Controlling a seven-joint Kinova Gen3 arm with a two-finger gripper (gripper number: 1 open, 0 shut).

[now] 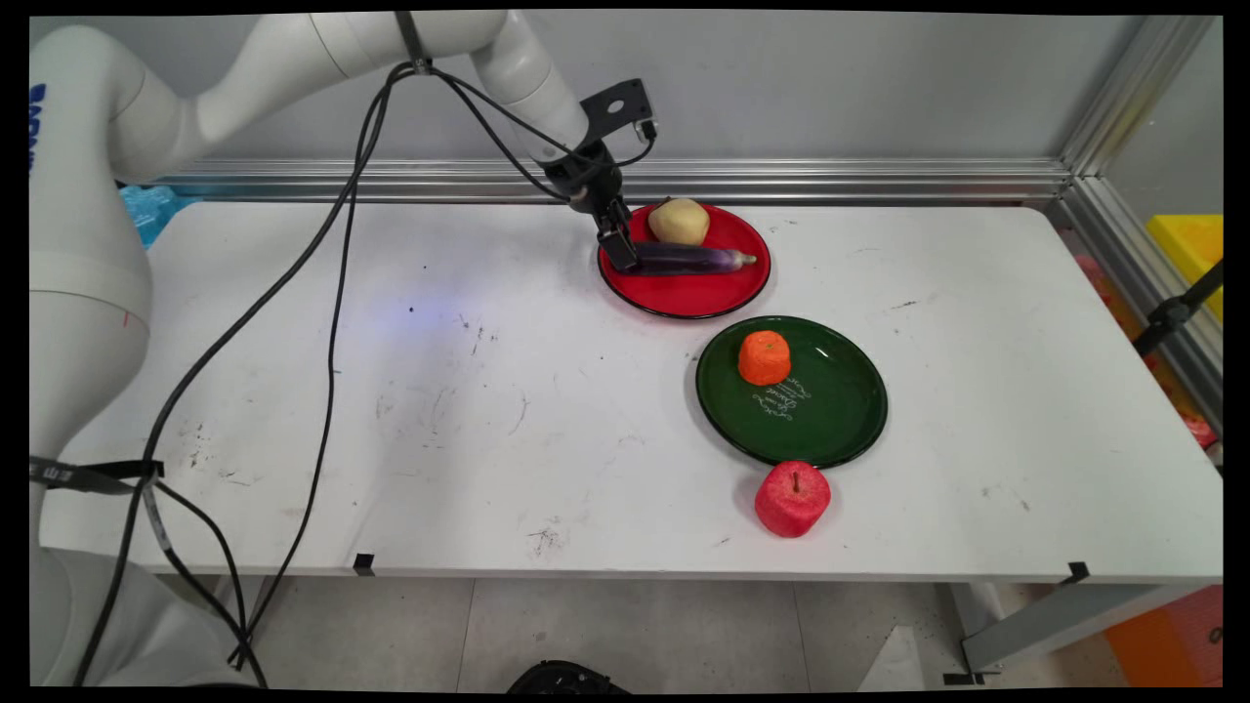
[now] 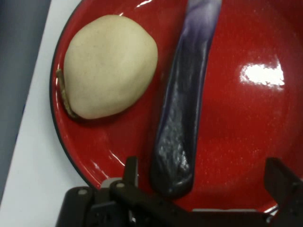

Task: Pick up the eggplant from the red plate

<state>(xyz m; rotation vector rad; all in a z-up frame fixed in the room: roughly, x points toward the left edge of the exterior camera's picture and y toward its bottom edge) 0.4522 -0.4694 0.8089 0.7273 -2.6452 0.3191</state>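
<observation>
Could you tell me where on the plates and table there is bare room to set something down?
The green plate is bare right of the orange. The table is bare left of both plates. The red plate is crowded: pear, eggplant, and the gripper with open fingers.

Two plates sit on the bench: one red plate [image 1: 684, 298] and one green plate [image 1: 830, 410]. There are four pieces of food: one purple eggplant [image 1: 693, 259], one pale pear [image 1: 679, 222], one orange mandarin and one red apple [image 1: 792, 499].
</observation>
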